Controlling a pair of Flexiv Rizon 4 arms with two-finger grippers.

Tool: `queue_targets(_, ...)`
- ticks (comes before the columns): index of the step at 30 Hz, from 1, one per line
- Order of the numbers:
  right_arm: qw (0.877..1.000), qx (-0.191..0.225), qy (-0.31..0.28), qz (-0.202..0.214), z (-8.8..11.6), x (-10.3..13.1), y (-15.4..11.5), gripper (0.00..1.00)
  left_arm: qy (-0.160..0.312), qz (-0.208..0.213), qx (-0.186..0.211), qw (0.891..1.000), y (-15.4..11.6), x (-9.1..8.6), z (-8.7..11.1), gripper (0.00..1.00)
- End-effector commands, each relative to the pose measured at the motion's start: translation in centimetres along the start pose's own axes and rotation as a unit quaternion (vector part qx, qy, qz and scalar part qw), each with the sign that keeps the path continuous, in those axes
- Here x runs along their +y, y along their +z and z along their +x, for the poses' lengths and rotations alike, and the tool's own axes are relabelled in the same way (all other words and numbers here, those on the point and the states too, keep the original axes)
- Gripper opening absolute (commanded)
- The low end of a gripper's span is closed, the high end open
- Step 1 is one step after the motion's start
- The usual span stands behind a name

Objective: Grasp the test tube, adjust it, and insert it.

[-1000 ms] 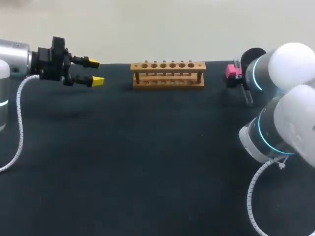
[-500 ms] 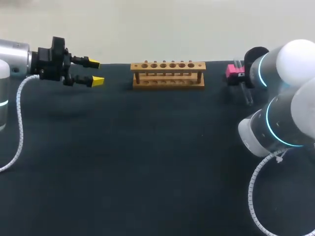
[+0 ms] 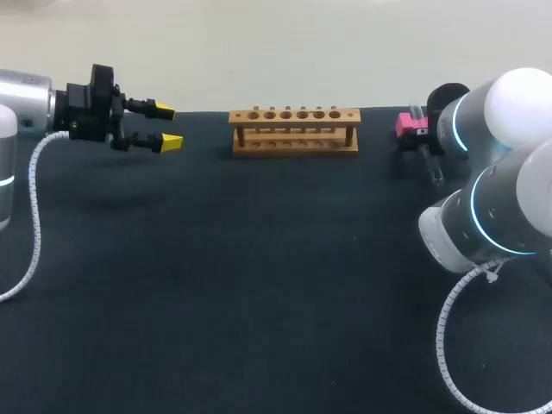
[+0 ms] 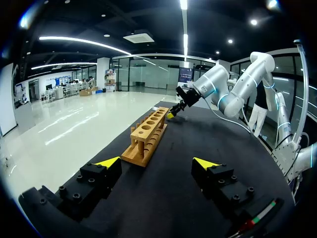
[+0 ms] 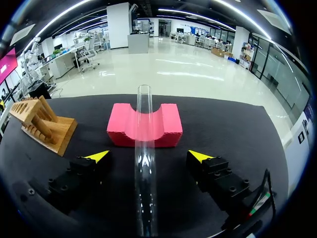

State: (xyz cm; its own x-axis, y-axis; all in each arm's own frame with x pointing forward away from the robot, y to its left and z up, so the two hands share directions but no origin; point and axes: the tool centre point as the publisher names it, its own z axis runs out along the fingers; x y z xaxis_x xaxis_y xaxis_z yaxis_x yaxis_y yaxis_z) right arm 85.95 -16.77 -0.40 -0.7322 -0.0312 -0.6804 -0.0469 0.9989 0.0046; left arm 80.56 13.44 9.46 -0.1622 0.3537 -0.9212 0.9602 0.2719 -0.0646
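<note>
Landmark: the wooden rack (image 3: 294, 129), with 6 holes along its top, all of which look empty.
Left gripper (image 3: 166, 127): jaws released, holding nothing. It hangs well off the rack's left end with its tips towards the rack.
Right gripper (image 5: 148, 156): off the rack's right end. My own arm hides it in the head view. In the right wrist view the jaws are released, 1 finger on each side of the tube and neither touching it.
Test tube (image 5: 144, 188): beyond the rack's right end. Its open end rests in the notch of the pink block (image 5: 166, 124), and its body runs back between my right fingers.
Change, right arm: over the last 1 s my elbow links shift slightly beside the rack's right end.
Change, all else: left arm, rack, block and tube hold their places.
Meaning: I judge this as my right arm settling into its grasp pose. The tube is straddled but not yet gripped.
Next step called for: close the right jaws squarely on the tube before lifting it off the block.
</note>
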Motion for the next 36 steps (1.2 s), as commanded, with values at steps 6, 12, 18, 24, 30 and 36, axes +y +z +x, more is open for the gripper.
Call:
queue_targets(6,1.000,0.006,-0.006,-0.002,0.1,0.3,0.6,0.80,0.002,-0.002,-0.002,1.000,-0.1,-0.2,0.1,1.00)
queue_targets(12,1.000,0.007,-0.013,-0.003,0.1,0.3,0.8,0.35,0.002,-0.002,-0.002,1.000,-0.1,-0.2,0.1,1.00)
queue_targets(18,1.000,0.010,-0.014,-0.003,0.1,0.1,1.0,0.20,0.002,-0.002,-0.002,1.000,-0.1,-0.2,0.1,1.00)
queue_targets(24,1.000,0.010,-0.015,-0.001,0.1,0.0,0.9,0.15,0.002,-0.002,-0.002,1.000,-0.1,-0.2,0.1,1.00)
queue_targets(30,1.000,0.012,-0.013,0.000,0.1,0.1,0.7,0.00,0.002,-0.002,-0.002,1.000,-0.1,-0.2,0.1,1.00)
queue_targets(36,1.000,0.011,-0.009,0.005,0.1,0.3,-0.1,0.00,0.002,-0.002,-0.002,1.000,-0.1,-0.2,0.1,1.00)
